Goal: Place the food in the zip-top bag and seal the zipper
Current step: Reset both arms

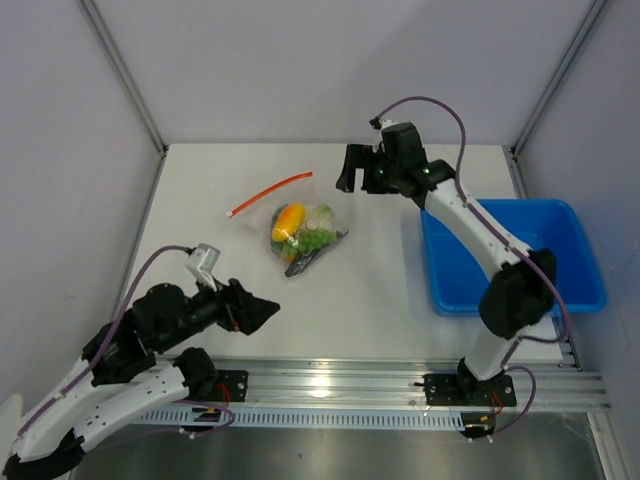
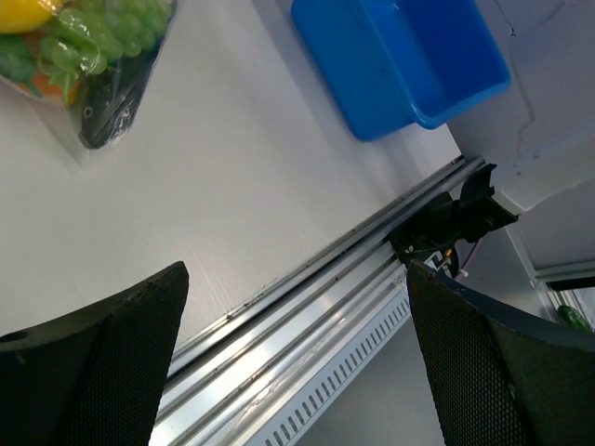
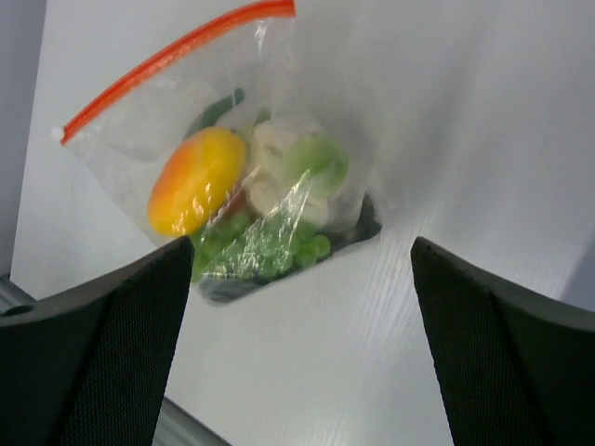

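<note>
The clear zip-top bag (image 1: 295,228) lies flat on the white table, left of centre. The food is inside it: a yellow-orange fruit (image 1: 288,219), green grapes (image 1: 315,240) and pale and dark pieces. Its orange-red zipper (image 1: 270,194) runs along the far-left mouth edge. My right gripper (image 1: 353,168) hovers open just right of and beyond the bag, holding nothing. In the right wrist view the bag (image 3: 242,177), zipper (image 3: 167,60) and fruit (image 3: 195,181) sit ahead of the open right gripper (image 3: 302,243). My left gripper (image 1: 268,311) is open and empty near the front edge, below the bag (image 2: 84,65).
A blue tray (image 1: 515,255) stands at the right side of the table, also in the left wrist view (image 2: 400,56), with the right arm reaching over its left part. An aluminium rail (image 1: 330,385) runs along the near edge. Walls close the table at back and sides.
</note>
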Robot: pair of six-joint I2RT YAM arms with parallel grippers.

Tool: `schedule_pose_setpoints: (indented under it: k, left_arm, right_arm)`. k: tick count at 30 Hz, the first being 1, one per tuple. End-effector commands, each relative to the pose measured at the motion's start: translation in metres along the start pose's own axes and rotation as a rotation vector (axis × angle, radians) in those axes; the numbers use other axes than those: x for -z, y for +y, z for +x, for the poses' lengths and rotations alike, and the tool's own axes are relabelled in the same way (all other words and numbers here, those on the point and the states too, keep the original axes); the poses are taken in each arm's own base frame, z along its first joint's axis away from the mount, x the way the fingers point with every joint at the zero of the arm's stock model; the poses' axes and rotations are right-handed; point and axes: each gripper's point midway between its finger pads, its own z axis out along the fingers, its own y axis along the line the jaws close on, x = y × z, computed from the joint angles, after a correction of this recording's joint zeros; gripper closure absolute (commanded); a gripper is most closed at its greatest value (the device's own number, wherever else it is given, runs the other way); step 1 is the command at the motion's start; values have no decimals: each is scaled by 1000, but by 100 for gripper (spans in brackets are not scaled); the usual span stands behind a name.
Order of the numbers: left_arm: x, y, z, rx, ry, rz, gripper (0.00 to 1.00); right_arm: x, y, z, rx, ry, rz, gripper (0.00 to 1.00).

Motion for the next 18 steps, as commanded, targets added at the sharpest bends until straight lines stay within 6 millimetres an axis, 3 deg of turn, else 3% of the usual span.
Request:
schedule_pose_setpoints:
  k: [1, 3, 4, 7, 8, 10, 14, 18]
  left_arm:
    - [-27, -29, -31, -72, -46, 64, 0]
    - [-40, -43, -43, -94, -43, 128, 1]
    - [-56, -42, -43, -89, -12, 119, 1]
    - [-76, -44, -64, -59, -38, 155, 1]
    - [-88, -34, -70, -43, -34, 125, 1]
    - [-94, -34, -84, -46, -61, 125, 1]
    - [-98, -8, -110, -14, -137, 46, 1]
    - [-84, 1, -110, 22, -183, 55, 1]
  right_arm:
    - [45, -2, 24, 37, -47, 74, 1]
    - [63, 2, 41, 41, -42, 73, 1]
    - [82, 2, 54, 47, -51, 71, 1]
    - [118, 3, 79, 61, -82, 78, 1]
    - [127, 3, 85, 41, -92, 79, 1]
    - [144, 1, 98, 16, -96, 71, 0]
    - [187, -8, 123, -30, -163, 32, 1]
    - [210, -16, 142, -75, -237, -11, 1]
